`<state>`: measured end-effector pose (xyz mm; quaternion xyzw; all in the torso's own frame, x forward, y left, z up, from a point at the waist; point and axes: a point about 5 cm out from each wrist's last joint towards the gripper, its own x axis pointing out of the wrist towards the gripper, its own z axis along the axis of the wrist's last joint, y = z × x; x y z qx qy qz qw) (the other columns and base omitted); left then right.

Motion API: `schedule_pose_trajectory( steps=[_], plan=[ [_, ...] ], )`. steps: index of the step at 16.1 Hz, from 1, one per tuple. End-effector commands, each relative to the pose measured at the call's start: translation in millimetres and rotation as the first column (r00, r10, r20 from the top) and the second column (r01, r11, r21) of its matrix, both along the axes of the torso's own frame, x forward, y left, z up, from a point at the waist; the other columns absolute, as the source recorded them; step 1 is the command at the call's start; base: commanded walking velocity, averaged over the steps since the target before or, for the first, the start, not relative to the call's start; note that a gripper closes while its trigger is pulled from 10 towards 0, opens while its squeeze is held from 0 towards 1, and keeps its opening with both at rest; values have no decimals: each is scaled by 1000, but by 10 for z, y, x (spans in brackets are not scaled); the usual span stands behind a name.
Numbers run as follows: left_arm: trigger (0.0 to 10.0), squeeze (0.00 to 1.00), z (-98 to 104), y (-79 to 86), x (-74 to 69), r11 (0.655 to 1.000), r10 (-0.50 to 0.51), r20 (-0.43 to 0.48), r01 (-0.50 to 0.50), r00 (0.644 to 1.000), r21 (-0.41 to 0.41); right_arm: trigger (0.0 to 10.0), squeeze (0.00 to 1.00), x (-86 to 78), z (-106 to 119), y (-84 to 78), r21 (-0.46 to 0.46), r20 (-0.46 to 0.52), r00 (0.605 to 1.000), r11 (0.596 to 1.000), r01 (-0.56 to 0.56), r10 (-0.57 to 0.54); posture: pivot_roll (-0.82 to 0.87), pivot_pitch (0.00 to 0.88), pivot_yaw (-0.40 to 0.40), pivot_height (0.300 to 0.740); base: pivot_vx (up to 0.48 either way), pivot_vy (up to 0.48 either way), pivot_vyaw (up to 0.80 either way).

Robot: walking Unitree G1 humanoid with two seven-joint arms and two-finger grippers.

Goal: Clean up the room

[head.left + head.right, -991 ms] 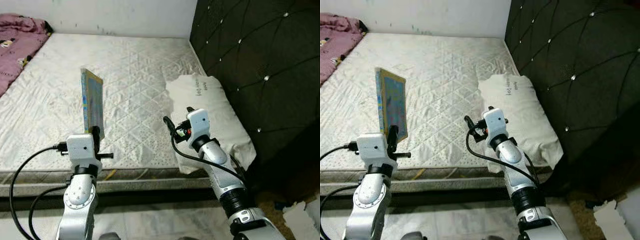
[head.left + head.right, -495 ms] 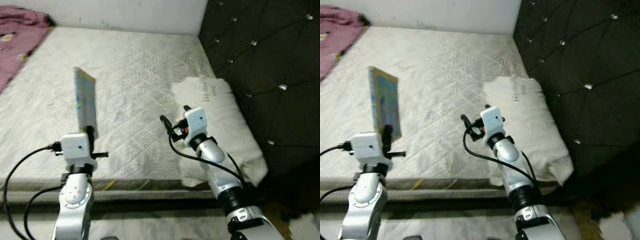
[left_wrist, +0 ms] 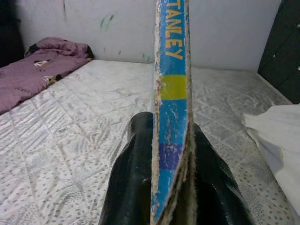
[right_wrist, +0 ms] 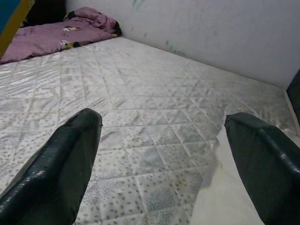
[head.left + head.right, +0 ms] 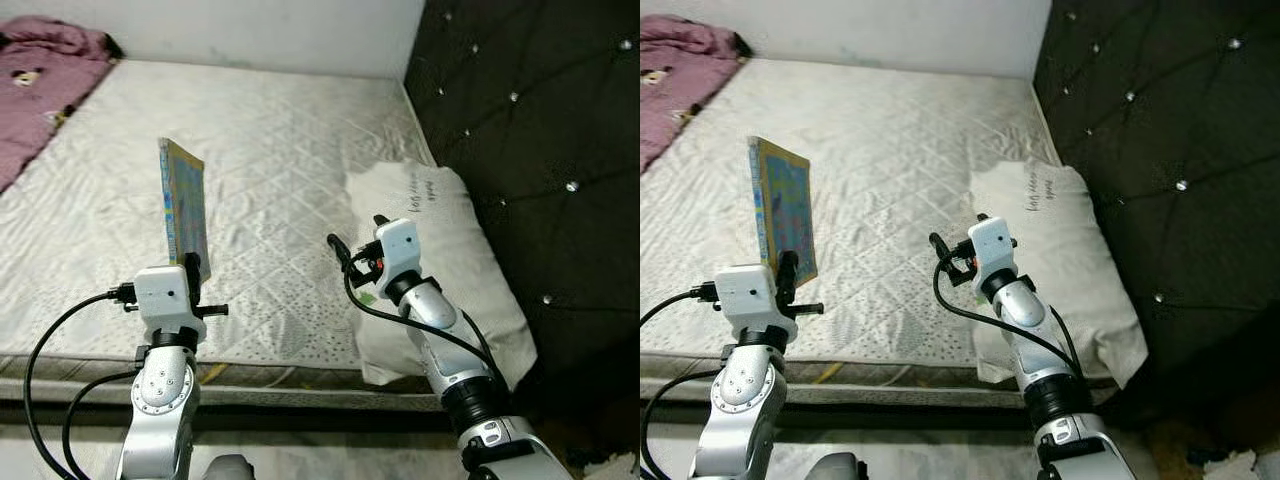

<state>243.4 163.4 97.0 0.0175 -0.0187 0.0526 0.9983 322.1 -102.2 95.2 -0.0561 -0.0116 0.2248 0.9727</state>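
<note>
The left gripper (image 5: 192, 265) pinches only the bottom edge of the upright book (image 5: 184, 210), which could tip onto the mattress (image 5: 270, 150); the right gripper (image 4: 164, 154) hangs wide open, empty.

a bedroom in a home: a bare quilted mattress (image 5: 270, 170) on a low bed frame, a dark tufted headboard (image 5: 530, 130) studded with buttons, a white pillow (image 5: 440, 250) beside it, a crumpled pink blanket (image 5: 40, 80) at the far corner, and a scuffed white wall (image 5: 260, 30).

Quilted cloth mattress (image 5: 280, 150); seemingly frayed-paper book (image 3: 171, 108)
</note>
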Motion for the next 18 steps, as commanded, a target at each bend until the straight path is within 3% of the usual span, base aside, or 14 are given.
schedule_pose_trajectory(
  steps=[1, 8, 10, 18],
  plan=[
    [10000, 0, 81, -8, 21, 1000, -9, 35, 8, 999, 7, 10000, 0, 14, 19, -25, -2, 3, 1000, 1000, 5, -5, -12, 9, -44, 740, 0, 472, 0],
    [10000, 0, 95, -3, 21, 1000, -5, 52, 5, 999, 2, 10000, 0, 9, 8, -41, 6, -7, 1000, 1000, 10, -10, -15, 4, -43, 740, 0, 472, 0],
    [10000, 0, 95, 3, 23, 999, 7, 54, -9, 999, 36, 10000, 0, 12, 10, -40, 6, -7, 1000, 1000, 14, -14, -13, 6, -44, 740, 0, 0, 0],
    [10000, 0, 117, -16, 9, 998, -55, 76, 55, 996, 0, 10000, 0, 14, 35, -47, 10, 8, 1000, 1000, 22, -22, -15, 11, -42, 740, 38, 0, 257]
  ],
)
